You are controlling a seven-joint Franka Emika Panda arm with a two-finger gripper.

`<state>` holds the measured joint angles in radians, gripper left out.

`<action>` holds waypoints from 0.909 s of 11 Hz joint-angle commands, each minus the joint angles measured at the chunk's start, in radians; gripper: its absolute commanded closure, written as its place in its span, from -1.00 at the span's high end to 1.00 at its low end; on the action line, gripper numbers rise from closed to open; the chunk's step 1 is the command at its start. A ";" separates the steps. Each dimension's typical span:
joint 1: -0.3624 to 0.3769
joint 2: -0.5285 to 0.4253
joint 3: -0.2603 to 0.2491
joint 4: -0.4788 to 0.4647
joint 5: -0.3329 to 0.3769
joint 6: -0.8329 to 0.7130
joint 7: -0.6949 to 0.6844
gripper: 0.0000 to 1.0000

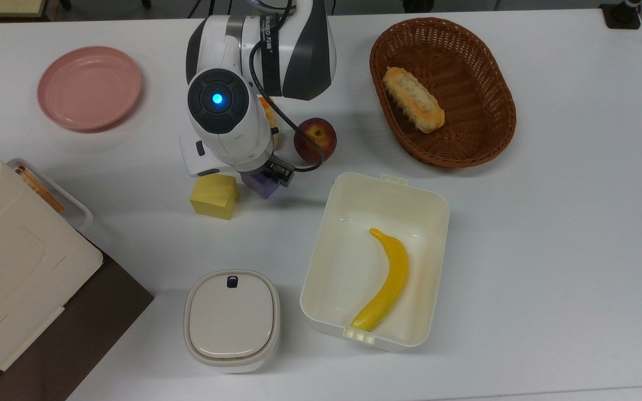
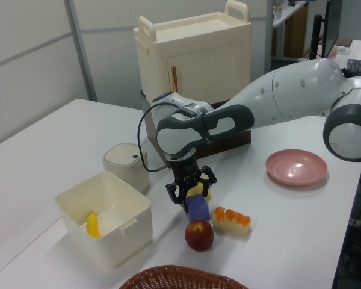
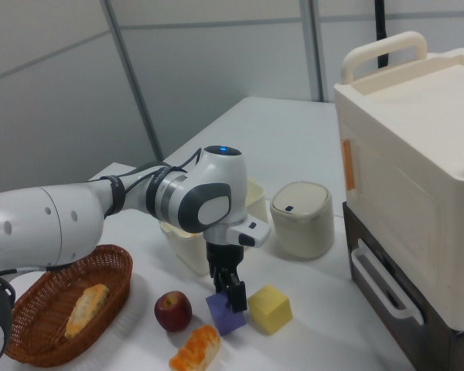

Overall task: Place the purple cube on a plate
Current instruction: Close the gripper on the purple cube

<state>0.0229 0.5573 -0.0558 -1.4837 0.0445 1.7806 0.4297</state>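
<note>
The purple cube point(image 1: 263, 188) rests on the white table beside a yellow cube point(image 1: 213, 195), largely hidden under the arm's wrist in the top view. My gripper point(image 2: 191, 189) is open and lowered over the purple cube point(image 2: 198, 209), its dark fingers reaching down at the cube's upper edges without closing on it. In the right view the gripper point(image 3: 229, 291) stands just above the purple cube point(image 3: 225, 315). The empty pink plate point(image 1: 90, 88) lies far off at the top view's upper left, and at the left view's right as plate point(image 2: 296, 167).
A red apple point(image 1: 315, 140) and an orange-topped food piece point(image 2: 231, 220) lie close in front of the cube. The wicker basket point(image 1: 499, 94) holds bread. An open white box point(image 1: 439, 223) holds a banana. A lidded white container point(image 1: 232, 320) and a cream cabinet point(image 1: 9, 262) flank the top view's lower left.
</note>
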 commanded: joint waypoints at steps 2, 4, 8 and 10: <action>0.009 -0.008 -0.012 -0.014 -0.014 -0.033 -0.052 1.00; 0.008 -0.011 -0.018 -0.012 -0.015 -0.039 -0.058 1.00; 0.005 -0.014 -0.019 -0.009 -0.054 -0.063 -0.069 1.00; -0.004 -0.014 -0.019 -0.010 -0.064 -0.063 -0.081 1.00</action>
<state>0.0163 0.5575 -0.0633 -1.4822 -0.0051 1.7376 0.3783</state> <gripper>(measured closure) 0.000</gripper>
